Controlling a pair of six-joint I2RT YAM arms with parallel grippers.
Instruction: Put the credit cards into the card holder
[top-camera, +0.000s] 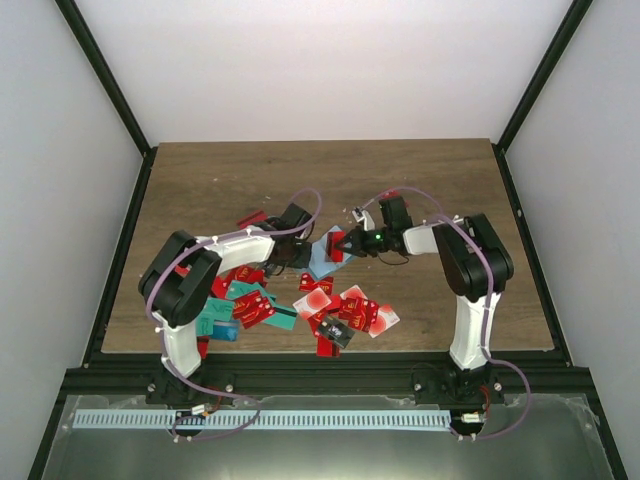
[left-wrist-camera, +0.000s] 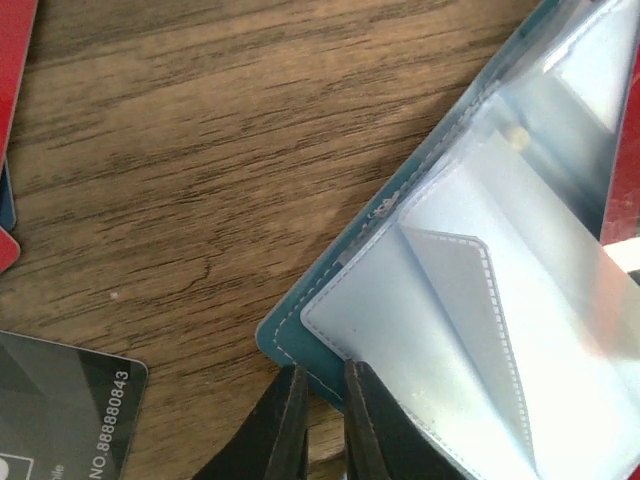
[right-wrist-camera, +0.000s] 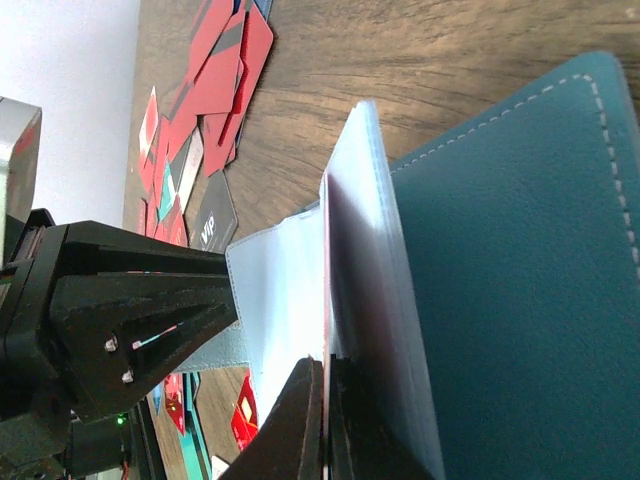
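A wooden bench (top-camera: 230, 175) filled the middle of the top view, with the left arm (top-camera: 185, 285) and the right arm (top-camera: 470, 265) reaching in from its lower edge. Credit cards (top-camera: 345, 305), mostly red with some teal, lay scattered across the lower middle of the bench. Just above that spread, at centre frame, the card holder (top-camera: 320, 258) lay open, pale clear sleeves showing inside its teal cover. The left claw (left-wrist-camera: 322, 372), at the bottom of its wrist view, was clenched on the holder's edge beside a corner. The right claw (right-wrist-camera: 325, 385) pinched a red card (right-wrist-camera: 350, 280) that stood on edge among the holder's clear sleeves. A dark card (left-wrist-camera: 60, 410) numbered 88880843 lay at the lower left of the left wrist view, apart from the holder.
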